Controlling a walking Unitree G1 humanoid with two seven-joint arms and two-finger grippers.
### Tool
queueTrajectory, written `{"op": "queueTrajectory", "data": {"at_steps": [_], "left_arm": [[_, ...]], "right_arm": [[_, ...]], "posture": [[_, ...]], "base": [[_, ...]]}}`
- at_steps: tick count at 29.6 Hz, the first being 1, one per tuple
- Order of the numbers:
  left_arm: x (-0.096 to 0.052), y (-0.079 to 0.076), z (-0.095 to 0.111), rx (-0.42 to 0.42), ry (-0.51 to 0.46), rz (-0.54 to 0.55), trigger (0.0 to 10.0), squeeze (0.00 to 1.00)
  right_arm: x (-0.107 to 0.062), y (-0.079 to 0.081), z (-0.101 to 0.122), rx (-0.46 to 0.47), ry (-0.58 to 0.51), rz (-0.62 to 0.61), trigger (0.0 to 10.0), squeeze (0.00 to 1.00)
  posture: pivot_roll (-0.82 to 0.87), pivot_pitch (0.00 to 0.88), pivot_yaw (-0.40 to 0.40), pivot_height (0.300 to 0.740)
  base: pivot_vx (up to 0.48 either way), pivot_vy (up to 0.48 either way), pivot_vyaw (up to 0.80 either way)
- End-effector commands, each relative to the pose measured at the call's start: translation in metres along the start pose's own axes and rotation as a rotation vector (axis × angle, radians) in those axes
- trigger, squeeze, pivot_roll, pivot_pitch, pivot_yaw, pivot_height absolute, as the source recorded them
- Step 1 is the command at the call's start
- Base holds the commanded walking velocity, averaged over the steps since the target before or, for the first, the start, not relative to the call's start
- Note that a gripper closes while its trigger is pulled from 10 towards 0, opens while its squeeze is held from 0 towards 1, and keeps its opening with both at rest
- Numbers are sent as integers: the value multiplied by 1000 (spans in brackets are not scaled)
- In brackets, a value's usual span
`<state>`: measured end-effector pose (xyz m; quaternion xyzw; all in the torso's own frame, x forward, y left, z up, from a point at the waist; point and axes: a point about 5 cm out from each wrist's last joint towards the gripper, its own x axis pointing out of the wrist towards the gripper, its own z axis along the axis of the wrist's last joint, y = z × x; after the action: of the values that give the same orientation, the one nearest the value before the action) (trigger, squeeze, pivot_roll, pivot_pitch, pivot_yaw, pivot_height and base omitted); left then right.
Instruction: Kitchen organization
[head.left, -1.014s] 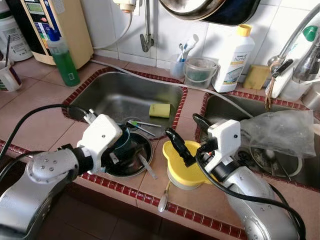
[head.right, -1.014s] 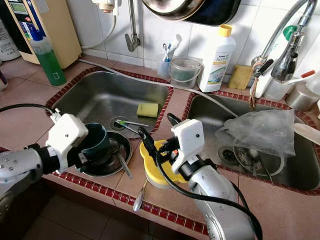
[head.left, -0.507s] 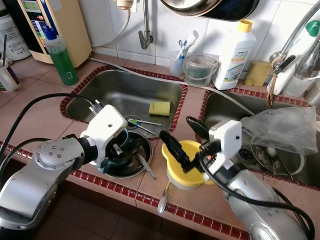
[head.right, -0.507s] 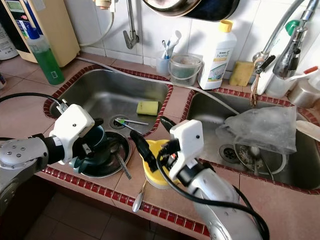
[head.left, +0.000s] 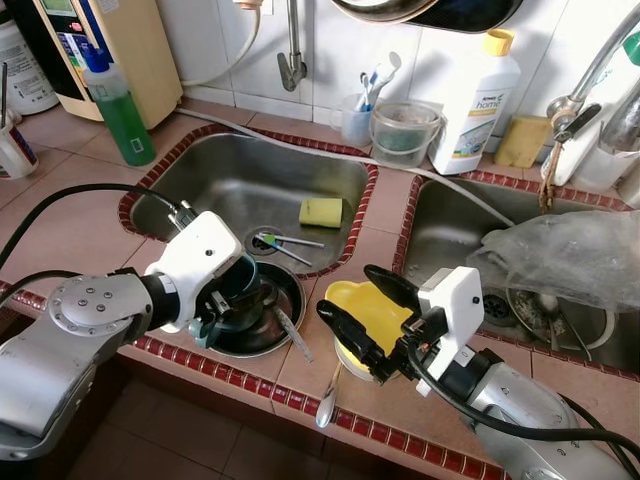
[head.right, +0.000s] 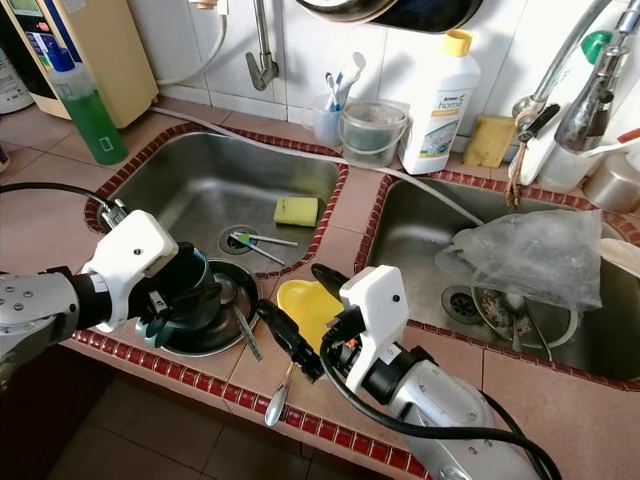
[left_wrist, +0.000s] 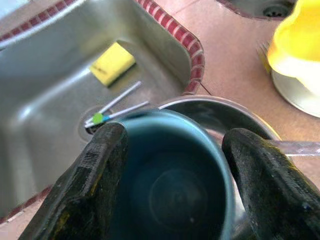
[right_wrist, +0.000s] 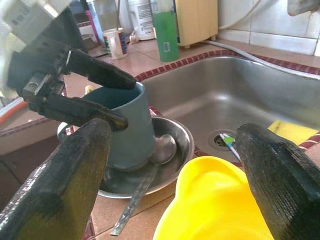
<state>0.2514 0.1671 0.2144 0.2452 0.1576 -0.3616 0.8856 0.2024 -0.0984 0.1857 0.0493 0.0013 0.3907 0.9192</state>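
Left end effector (head.left: 232, 300) pinching teal cup (head.right: 185, 283) in steel dish (head.right: 222, 325); right end effector (head.left: 357, 308) spread around yellow lid (head.left: 368, 304) on surface (head.left: 60, 215)

The left gripper (head.right: 185, 300) and its white wrist housing cover most of the teal cup (head.right: 187, 275), whose base is hidden in the steel bowl (head.right: 225, 325). A dark pan (head.left: 430, 10) on the wall is cut off by the top edge. The crumpled plastic bag (head.right: 525, 255) hides part of the right sink's contents.
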Motion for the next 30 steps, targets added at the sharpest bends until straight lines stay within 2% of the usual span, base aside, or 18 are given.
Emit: {"op": "queueTrajectory", "data": {"at_steps": [1, 6, 9, 10, 12, 13, 14, 22, 30], "left_arm": [[-4, -2, 5, 20, -3, -26, 10000, 0], [4, -13, -5, 69, 74, -77, 10000, 0], [8, -15, -5, 86, 72, -84, 10000, 0], [10, -16, -5, 84, 73, -89, 9137, 0], [15, -17, -5, 83, 79, -88, 9529, 0], [19, -15, -6, 94, 79, -75, 1647, 0], [21, -14, -6, 95, 75, -62, 0, 0], [26, -7, 2, 63, 38, -30, 0, 0], [27, -9, 2, 79, 37, -52, 0, 0]], "right_arm": [[-2, 3, 3, -3, -3, 10, 10000, 0], [-1, 3, 5, 2, -10, 10, 10000, 0], [-1, 2, 6, 2, -14, 8, 10000, 0], [-1, 2, 7, 3, -18, 7, 10000, 0], [-1, 2, 8, 4, -24, 2, 10000, 0], [-1, 2, 9, 4, -27, -2, 10000, 0], [-1, 2, 9, 4, -28, -5, 10000, 0], [-3, 3, 10, 6, -37, -29, 10000, 0], [-3, 4, 10, 17, -41, -26, 10000, 0]], "posture": [[-42, 132, 24, 740], [-46, 135, 28, 740], [-49, 137, 31, 740], [-54, 137, 33, 740], [-57, 137, 34, 740], [-68, 136, 38, 740], [-68, 136, 38, 740], [-84, 129, 47, 740], [-81, 120, 51, 740]], "base": [[0, 0, 0], [0, 0, 0], [0, 0, 0], [0, 0, 0], [0, 0, 0], [0, 0, 0], [0, 0, 0], [0, 0, 0], [0, 0, 0]]}}
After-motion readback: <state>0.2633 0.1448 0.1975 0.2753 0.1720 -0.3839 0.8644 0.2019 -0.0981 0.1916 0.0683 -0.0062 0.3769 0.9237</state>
